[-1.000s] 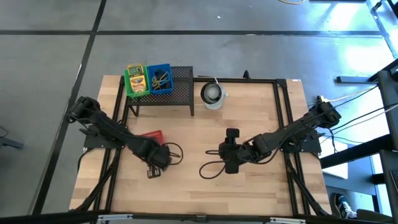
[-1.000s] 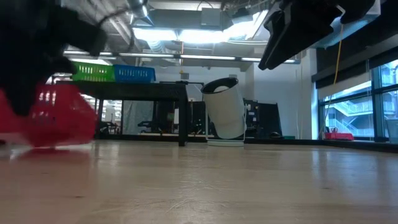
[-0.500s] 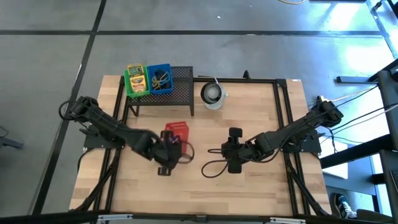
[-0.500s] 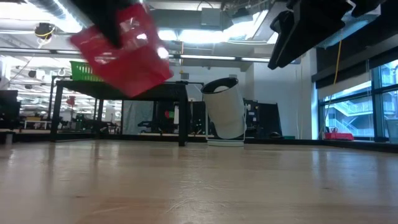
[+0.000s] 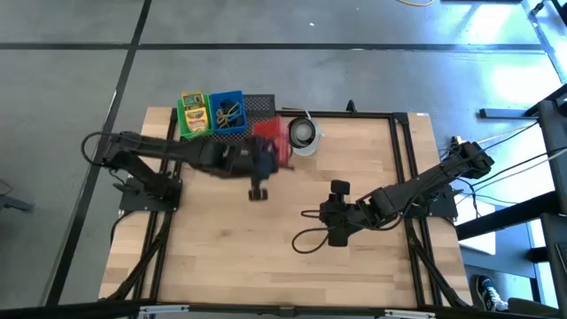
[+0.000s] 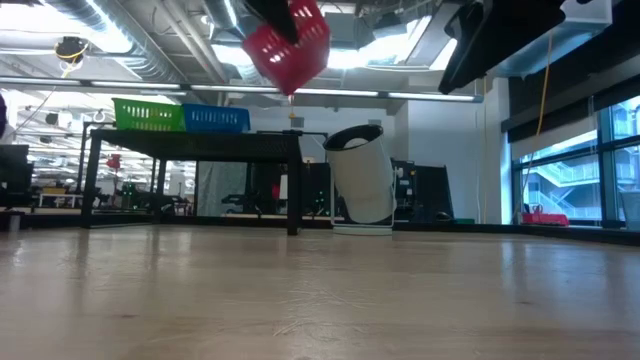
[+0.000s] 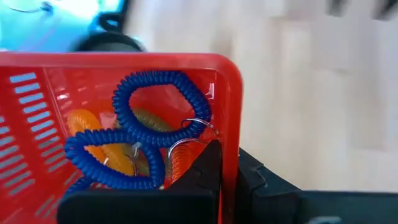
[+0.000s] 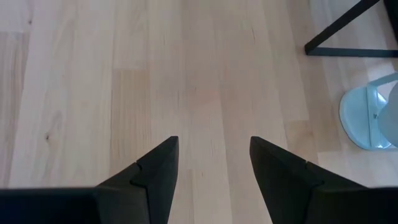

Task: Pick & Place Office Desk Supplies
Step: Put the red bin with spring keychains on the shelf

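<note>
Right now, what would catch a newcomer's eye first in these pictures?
The red basket, lifted high above the table, pinched at its rim by the left end effector near the black mesh rack. Inside it lie blue coil bands. The right end effector hovers open over bare wood.

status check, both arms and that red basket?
Left end effector shut on red basket rim, lifted by the black rack. Coiled blue cords inside basket. Right end effector open, empty, over bare table. White container close beside basket.

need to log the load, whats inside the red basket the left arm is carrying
In the red basket, gripped at its rim by the left gripper: blue coiled cords, orange coiled cords and metal rings. Anything beneath them is hidden.
</note>
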Robot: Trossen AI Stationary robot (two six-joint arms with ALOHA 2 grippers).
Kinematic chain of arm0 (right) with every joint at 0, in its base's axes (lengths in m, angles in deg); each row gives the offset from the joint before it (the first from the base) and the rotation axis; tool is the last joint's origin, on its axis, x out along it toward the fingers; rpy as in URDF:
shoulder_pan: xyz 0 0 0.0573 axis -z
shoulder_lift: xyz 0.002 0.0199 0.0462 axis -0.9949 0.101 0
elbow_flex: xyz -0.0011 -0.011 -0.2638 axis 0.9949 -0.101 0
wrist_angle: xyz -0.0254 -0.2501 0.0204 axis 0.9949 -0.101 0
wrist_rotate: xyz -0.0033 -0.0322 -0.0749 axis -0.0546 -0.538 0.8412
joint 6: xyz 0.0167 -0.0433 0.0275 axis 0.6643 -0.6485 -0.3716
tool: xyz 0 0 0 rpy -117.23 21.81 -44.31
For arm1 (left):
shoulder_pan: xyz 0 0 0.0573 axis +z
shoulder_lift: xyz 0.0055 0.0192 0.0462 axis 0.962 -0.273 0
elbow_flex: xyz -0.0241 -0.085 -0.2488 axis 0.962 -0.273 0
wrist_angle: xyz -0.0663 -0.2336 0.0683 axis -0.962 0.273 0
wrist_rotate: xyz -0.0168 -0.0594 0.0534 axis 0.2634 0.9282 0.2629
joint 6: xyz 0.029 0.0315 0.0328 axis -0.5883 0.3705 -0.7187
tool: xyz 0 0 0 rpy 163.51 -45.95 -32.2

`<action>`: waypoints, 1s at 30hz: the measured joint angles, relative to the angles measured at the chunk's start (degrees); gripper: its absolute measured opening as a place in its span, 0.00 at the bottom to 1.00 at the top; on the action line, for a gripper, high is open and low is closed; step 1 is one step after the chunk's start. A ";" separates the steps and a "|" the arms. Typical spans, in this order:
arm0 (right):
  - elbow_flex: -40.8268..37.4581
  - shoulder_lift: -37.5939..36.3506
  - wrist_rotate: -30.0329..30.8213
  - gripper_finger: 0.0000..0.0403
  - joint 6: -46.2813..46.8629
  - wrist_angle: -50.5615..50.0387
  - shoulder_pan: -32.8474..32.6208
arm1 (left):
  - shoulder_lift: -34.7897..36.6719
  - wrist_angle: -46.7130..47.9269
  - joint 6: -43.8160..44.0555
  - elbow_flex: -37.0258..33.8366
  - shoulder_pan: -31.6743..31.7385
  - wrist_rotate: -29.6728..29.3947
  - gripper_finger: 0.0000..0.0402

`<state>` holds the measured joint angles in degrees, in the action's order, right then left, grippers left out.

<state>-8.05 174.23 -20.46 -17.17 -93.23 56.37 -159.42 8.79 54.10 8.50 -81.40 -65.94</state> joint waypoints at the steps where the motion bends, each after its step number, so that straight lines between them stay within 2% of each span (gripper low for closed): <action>1: 0.00 -0.01 0.00 0.50 0.00 0.04 -0.04 | 0.00 -0.13 -1.59 0.70 1.55 -0.09 0.01; 5: 0.00 0.00 0.00 0.50 0.04 0.02 -0.03 | 0.00 -0.42 -5.46 2.15 8.39 0.58 0.01; 12: 0.00 0.00 0.00 0.50 0.02 -0.01 -0.03 | -2.82 -1.15 -7.39 2.13 17.75 5.94 0.01; 19: 0.00 0.02 -0.01 0.50 0.03 -0.17 -0.03 | -6.83 0.18 -12.88 2.13 20.40 8.56 0.01; 30: 0.00 0.04 0.00 0.50 0.00 -0.36 -0.03 | -7.15 5.16 -13.11 2.13 22.16 5.52 0.01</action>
<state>-8.05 174.27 -20.46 -17.17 -93.59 56.35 -166.56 13.96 40.99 10.63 -59.24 -60.41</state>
